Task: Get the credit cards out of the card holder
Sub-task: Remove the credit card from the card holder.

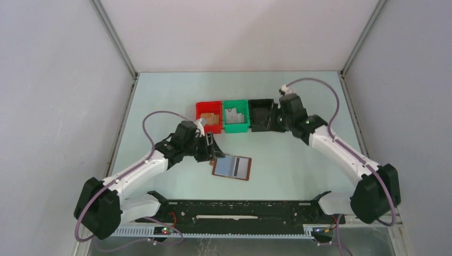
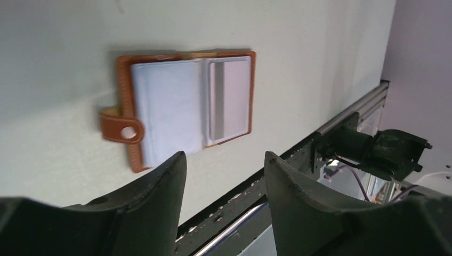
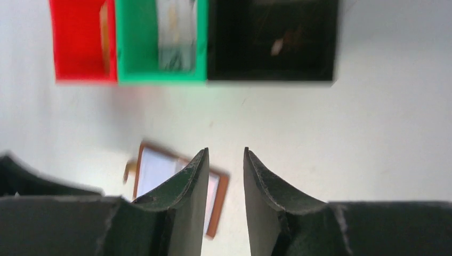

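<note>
Top external: left tool [image 1: 212,149] just beside the open card holder [image 1: 232,167] on the desk [image 1: 298,160].
Released and empty, it hovers at the holder's upper left. The holder's long axis runs left-right, mid-frame. Upper right, the right tool [image 1: 276,121], also parted and empty, is well apart.

- We see the card holder [image 2: 186,101] as smooth brown leather with a slight sheen; its inner faces look like pale, matt plastic sleeves.
- Its side tab [image 2: 121,128] is the same leather, with a light round stud.
- The table [image 1: 298,160] looks pale, smooth and matt.
- The red bin [image 1: 208,104], green bin [image 1: 235,128] and black bin [image 1: 261,128], upper middle, look like hard, faintly glossy plastic.
- The fingers [image 2: 160,197] of the left gripper [image 2: 224,157] and of the right gripper [image 3: 225,150] look like dark matt plastic.
- The rail [image 2: 352,109], right of frame, is bare silvery metal.
</note>
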`<state>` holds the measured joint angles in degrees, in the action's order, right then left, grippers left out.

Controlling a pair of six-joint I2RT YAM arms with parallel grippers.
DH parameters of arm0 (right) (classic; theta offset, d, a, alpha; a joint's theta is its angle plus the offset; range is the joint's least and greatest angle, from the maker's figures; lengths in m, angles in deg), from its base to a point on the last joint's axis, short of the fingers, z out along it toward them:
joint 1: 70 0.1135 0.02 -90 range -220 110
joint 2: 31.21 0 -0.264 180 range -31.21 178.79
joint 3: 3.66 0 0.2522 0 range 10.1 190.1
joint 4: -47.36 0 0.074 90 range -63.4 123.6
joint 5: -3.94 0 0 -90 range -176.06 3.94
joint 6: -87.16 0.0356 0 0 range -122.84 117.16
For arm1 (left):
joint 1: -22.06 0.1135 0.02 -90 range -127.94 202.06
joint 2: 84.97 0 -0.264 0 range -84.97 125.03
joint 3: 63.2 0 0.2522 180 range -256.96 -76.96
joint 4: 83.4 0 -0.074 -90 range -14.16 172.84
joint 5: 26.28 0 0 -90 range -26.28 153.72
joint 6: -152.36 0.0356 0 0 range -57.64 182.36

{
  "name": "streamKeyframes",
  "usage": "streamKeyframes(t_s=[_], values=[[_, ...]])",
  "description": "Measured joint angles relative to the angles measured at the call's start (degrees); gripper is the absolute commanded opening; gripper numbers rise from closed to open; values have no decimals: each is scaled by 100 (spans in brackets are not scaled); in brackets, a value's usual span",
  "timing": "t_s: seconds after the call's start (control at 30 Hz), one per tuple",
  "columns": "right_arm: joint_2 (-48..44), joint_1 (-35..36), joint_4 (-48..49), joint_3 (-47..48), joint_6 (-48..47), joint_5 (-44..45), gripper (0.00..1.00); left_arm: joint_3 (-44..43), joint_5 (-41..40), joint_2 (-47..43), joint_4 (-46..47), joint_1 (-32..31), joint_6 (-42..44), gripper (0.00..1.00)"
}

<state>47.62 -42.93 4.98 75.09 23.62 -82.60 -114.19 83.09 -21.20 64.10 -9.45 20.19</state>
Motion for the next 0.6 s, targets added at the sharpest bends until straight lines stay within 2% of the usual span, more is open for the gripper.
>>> streamKeyframes(t_s=[0.1,0.3,0.6], values=[[-540,282,743,-1270,551,-708,40,0,144,273,356,-192,-146,60],[-599,721,2002,-3370,1912,-1744,40,155,538,938,1322,-719,-697,59],[-446,1167,3493,-3670,3056,-1856,39,505,634,1541,2286,-861,-1200,57]])
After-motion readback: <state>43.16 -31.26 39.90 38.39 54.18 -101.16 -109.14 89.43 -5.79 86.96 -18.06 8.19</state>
